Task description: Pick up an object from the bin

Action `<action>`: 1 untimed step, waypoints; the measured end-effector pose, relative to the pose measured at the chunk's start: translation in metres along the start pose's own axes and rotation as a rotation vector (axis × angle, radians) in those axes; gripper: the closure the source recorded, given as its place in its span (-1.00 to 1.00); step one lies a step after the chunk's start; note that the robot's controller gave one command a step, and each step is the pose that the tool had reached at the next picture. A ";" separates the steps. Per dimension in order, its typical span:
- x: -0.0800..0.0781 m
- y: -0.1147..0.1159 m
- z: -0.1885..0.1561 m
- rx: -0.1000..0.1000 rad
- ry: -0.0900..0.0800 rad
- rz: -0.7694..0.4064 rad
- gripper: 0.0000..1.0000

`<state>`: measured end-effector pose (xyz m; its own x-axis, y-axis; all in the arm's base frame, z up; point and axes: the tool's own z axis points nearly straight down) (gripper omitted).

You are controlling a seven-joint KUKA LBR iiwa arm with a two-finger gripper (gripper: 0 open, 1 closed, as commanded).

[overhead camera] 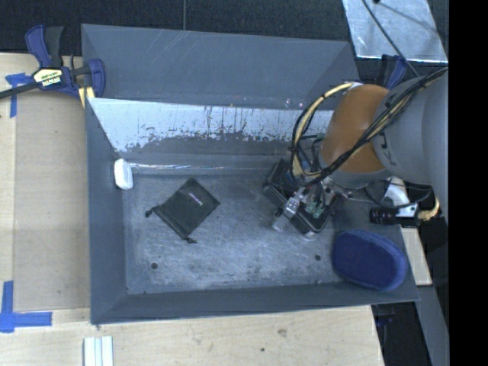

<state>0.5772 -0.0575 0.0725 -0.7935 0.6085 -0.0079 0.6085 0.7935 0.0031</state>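
1. Grey bin (229, 296) holds 3 loose things, all well apart: blue oval pad (368, 260), black flat pouch (187, 207), small white piece (123, 174).
2. Arm comes in from the right w/ orange cover (358, 128) on the wrist and black cables (305, 128) looping over it. The tool (300, 210) sits low over the bin floor, right half, nr the foot of the back wall.
3. Tool state: can't tell, since its tip reads as dark clutter against the floor.
4. Nearest thing = pad, just front-right of the tool and apart from it. It lies at the front right corner, on the sloped wall rather than the flat floor. Bare metal betw. pad and tool.
5. Pad look: deep blue, rounded oval, matt, slightly domed.
6. Pad's long axis runs approx left–right, right end a bit nearer the front.
7. Pouch: mid-left floor, well left of the tool, bare floor betw. Squarish, turned corner-on like a diamond, small pale mark at centre, thin strip along its front-left edge.
8. White piece: back left corner of the floor, rounded, long axis approx front-to-back, farthest from the tool.
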 end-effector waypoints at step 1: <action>0.018 0.013 -0.002 -0.001 -0.004 0.064 -1.00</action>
<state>0.5707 -0.0365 0.0739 -0.7529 0.6581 -0.0112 0.6581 0.7529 0.0050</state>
